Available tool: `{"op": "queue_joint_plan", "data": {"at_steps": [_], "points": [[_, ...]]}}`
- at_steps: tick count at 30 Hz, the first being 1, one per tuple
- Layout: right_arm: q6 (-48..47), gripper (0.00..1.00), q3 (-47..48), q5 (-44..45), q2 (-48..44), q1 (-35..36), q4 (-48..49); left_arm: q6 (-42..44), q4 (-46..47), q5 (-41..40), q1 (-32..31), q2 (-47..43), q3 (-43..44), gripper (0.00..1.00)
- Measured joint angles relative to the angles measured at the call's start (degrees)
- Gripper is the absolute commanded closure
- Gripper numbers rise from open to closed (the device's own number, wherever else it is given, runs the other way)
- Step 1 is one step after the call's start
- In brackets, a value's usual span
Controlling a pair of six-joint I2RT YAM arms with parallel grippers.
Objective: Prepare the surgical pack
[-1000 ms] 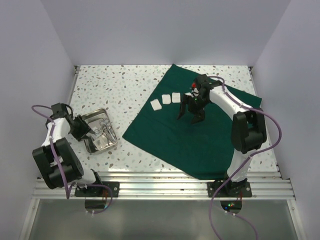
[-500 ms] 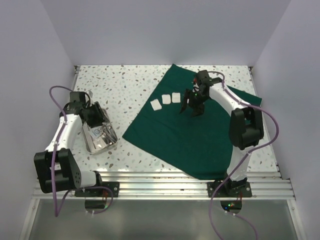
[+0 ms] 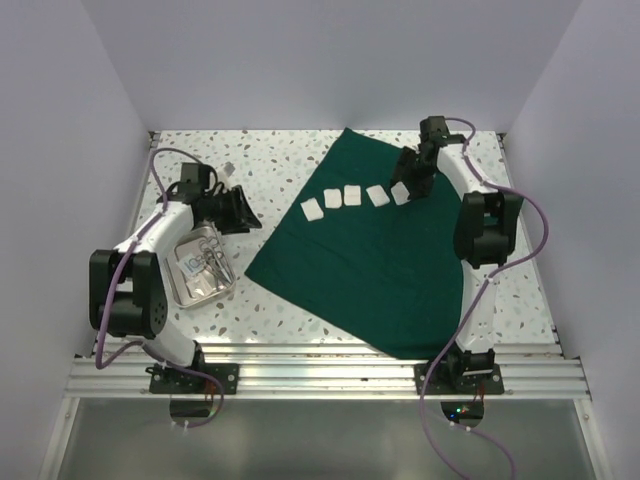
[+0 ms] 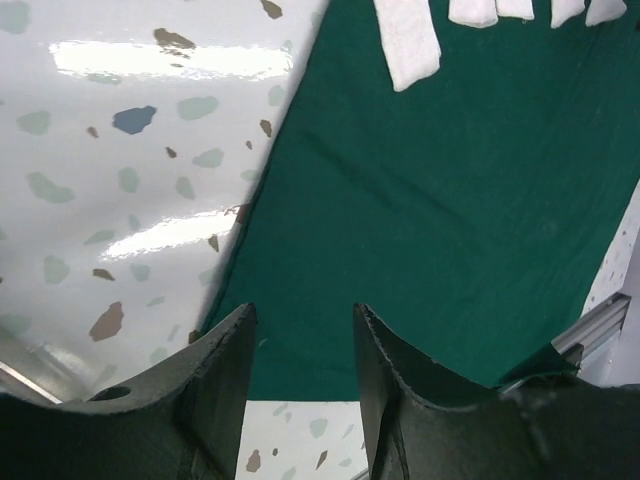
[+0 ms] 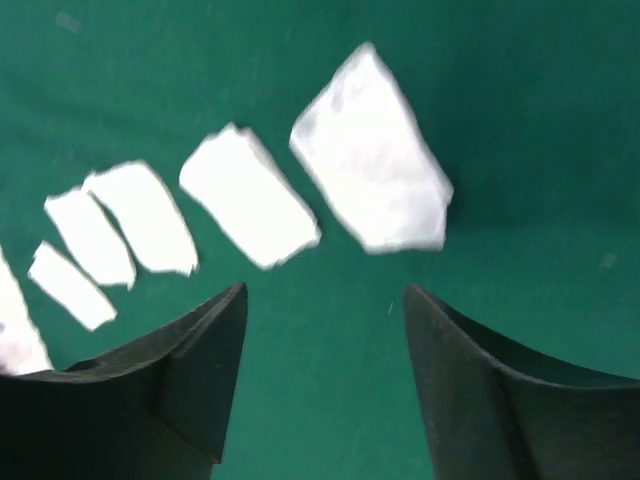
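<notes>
On the right half of the speckled worktop (image 3: 260,165), a big dark green cloth (image 3: 400,265), spread out flat, one corner pointing to the far edge. On the far left part of the cloth, a row of white gauze squares (image 3: 352,194), side by side, with a little green showing between them.

At the right end of that row, the right fingers (image 3: 410,185), low over the cloth. From the right wrist view: fingers spread apart, nothing between them, holding nothing. Just past the tips, the closest gauze square (image 5: 370,150), lying on the cloth, not touched.

On the left side of the worktop, off the cloth, a small shiny steel tray (image 3: 178,285). Inside the tray, silver tools (image 3: 205,262), too small to tell apart.

Just beyond the far side of the tray, the left fingers (image 3: 240,208), between tray and cloth, pointing toward the cloth. From the left wrist view: fingers parted, empty, hanging over the spot where the left edge of the cloth meets the bare worktop. Gauze squares at the top of that view, well apart from the tips
</notes>
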Motion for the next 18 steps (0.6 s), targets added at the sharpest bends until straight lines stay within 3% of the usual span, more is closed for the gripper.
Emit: {"op": "queue_joint_plan", "data": {"at_steps": [6,18], "points": [[-1.55,0.32,7.02,3.10,5.73,-0.35,-1.49,0.02,-0.13,1.86,-1.22,4.26,2.86,0.53],[-2.93,0.37,8.28,6.05,6.51,-0.83,-2.78,0.68,-0.57,3.21,-1.60,9.53,7.28,0.54]]}}
